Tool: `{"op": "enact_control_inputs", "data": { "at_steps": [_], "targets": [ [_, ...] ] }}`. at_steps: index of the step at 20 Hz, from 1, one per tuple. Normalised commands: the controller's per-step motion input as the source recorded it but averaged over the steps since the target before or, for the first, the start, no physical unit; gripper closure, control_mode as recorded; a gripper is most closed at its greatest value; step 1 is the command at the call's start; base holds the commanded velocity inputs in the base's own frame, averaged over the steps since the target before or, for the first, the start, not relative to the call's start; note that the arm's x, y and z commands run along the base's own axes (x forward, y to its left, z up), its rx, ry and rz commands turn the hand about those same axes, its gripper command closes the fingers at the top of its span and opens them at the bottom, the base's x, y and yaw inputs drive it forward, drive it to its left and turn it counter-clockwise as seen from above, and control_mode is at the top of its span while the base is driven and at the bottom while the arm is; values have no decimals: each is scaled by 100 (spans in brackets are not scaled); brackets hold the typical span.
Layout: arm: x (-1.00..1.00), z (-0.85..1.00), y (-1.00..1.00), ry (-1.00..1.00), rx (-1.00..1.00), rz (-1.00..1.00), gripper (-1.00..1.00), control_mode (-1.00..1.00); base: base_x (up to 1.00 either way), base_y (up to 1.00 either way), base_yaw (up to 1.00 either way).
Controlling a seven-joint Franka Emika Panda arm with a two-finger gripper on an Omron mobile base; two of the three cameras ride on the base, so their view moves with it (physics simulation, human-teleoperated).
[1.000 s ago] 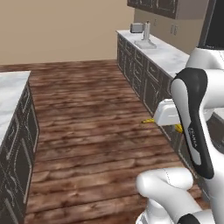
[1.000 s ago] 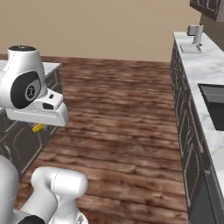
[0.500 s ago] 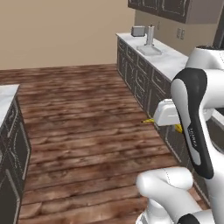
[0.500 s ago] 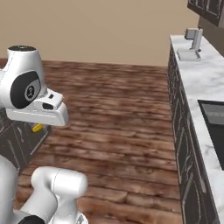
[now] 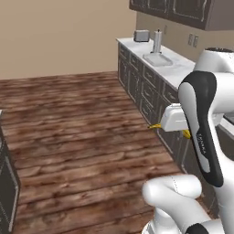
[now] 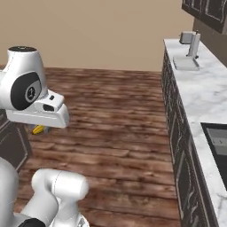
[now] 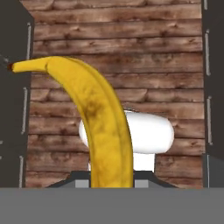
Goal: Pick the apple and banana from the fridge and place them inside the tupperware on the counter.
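I count one banana point(image 7: 103, 131), one light-grey tray point(image 5: 157, 59) and one paper-towel roll point(image 5: 157, 42) standing at the tray's far edge. One toaster-like box point(image 5: 141, 35) sits further back on the same surface point(image 6: 201, 95).

My claw point(image 7: 111, 186) is clamped tight on the banana. In the hand view the fruit rises from between my fingertips and curves up to the left, its dark tip against the dark cabinet at the left edge. From the left base view a yellow end pokes out on each side of my white hand; from the right base view a yellow bit shows under the hand.

The tray lies well apart from my claw, far along the surface. The floor between the two rows of dark cabinets point(image 5: 137, 82) is broad and open.
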Motion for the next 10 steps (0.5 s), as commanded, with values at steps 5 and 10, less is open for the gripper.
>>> {"op": "enact_control_inputs", "data": {
  "at_steps": [5, 10],
  "targets": [
    [0, 0, 0, 0, 0, 0, 100, 100, 100, -2, -30],
    [0, 0, 0, 0, 0, 0, 100, 100, 100, 0, -45]
  ]
}}
